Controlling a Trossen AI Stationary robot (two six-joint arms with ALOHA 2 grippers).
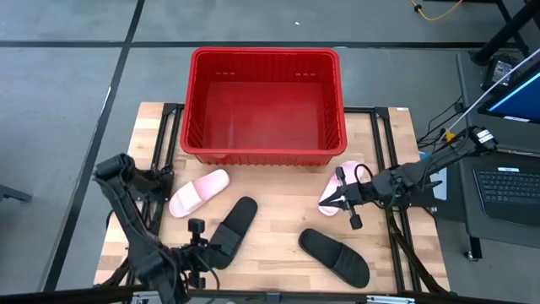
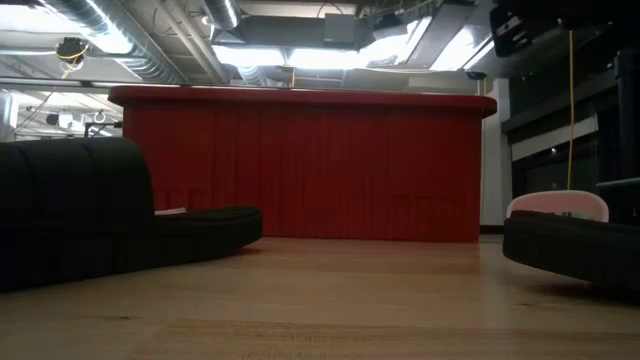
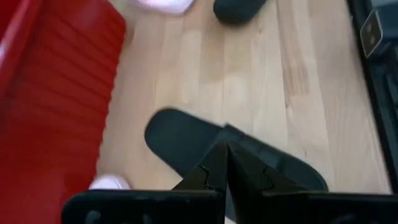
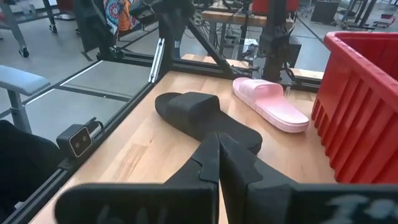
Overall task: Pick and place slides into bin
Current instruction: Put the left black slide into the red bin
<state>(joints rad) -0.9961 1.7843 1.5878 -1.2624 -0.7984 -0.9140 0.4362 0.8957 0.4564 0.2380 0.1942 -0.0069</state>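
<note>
The red bin (image 1: 263,105) stands at the table's far middle; it also shows in the low view (image 2: 300,165). One pink slide (image 1: 198,192) and one black slide (image 1: 234,224) lie left of centre. Another black slide (image 1: 334,256) lies near right, and another pink slide (image 1: 339,181) lies in front of the bin's right corner. My left gripper (image 3: 225,155) is shut over the near end of the left black slide (image 3: 186,140). My right gripper (image 4: 217,143) is shut above the right pink slide, pointing toward the table's left.
Dark frame rails (image 1: 384,160) run along the table's left and right sides. A laptop (image 1: 510,190) sits off the table to the right. Bare wood (image 1: 278,211) lies between the two pairs of slides.
</note>
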